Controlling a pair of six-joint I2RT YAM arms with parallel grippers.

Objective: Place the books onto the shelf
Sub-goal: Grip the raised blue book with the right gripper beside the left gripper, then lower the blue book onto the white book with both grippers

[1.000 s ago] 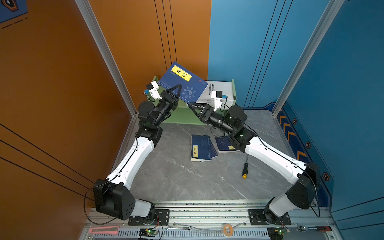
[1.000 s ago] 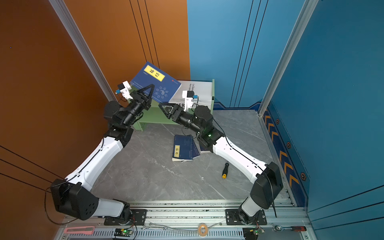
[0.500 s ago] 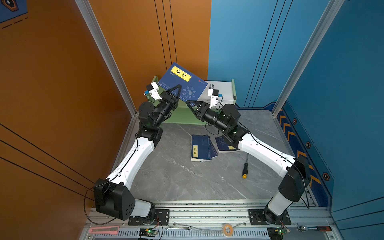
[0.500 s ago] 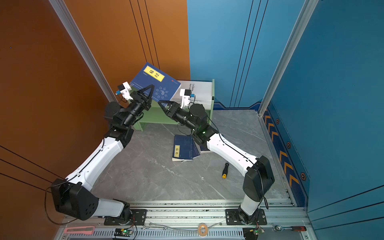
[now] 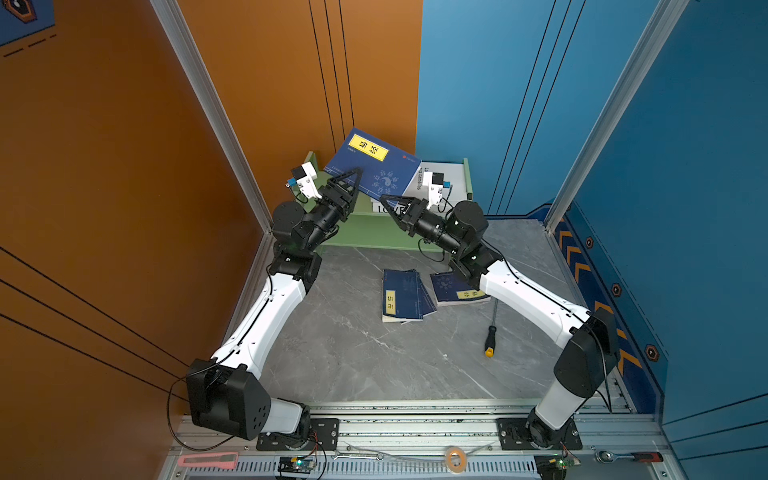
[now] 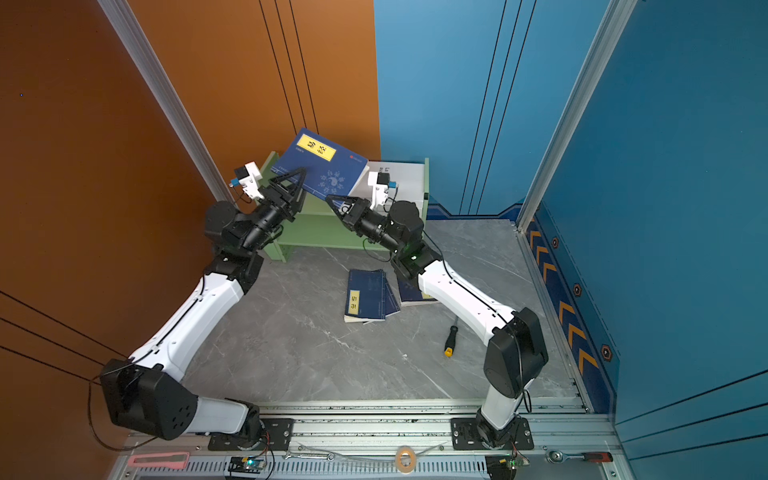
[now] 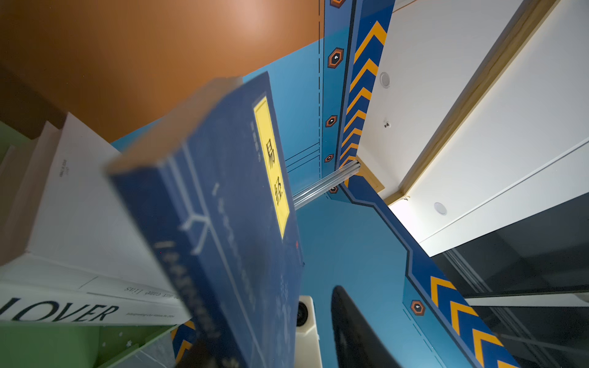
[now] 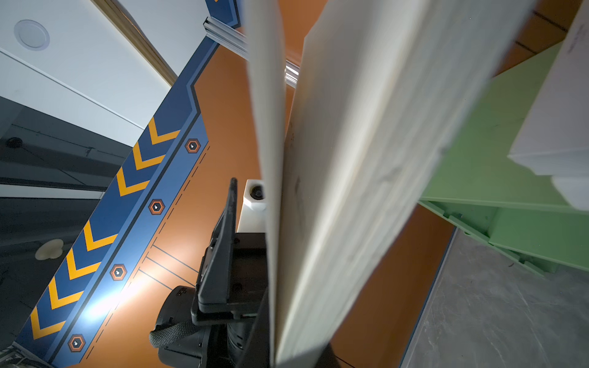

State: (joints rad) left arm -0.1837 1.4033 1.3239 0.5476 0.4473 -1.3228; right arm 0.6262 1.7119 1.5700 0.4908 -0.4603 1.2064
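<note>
Orange and blue walls boxed in a grey stone floor (image 5: 353, 353), with the green shelf (image 5: 374, 232) at its far end.

In both top views you had the blue book (image 5: 376, 170) (image 6: 322, 164) tilted in the air over the shelf's left half, just left of the white books (image 5: 455, 176) lying on its right half. Your left gripper (image 5: 353, 183) sat at the book's left corner and your right gripper (image 5: 388, 201) at its near edge. More blue books (image 5: 401, 295) lay on the floor near the middle, with a screwdriver (image 5: 491, 336) nearer and to their right.

From the left wrist, the blue book (image 7: 229, 223) showed blurred. One finger (image 7: 350, 325) stood clear of its cover, so those jaws were parted and gripped nothing.

From the right wrist, the blue book (image 8: 366, 159) ran edge-on down into the jaws, which were closed on it. The left gripper (image 8: 228, 229) stood apart from the cover.

The step looked like a handover above the shelf, with the book's weight seemingly on your right arm alone. Your next move probably called for closing the left gripper on the book again. Then the book could be lowered onto the free left half without knocking the white books.
</note>
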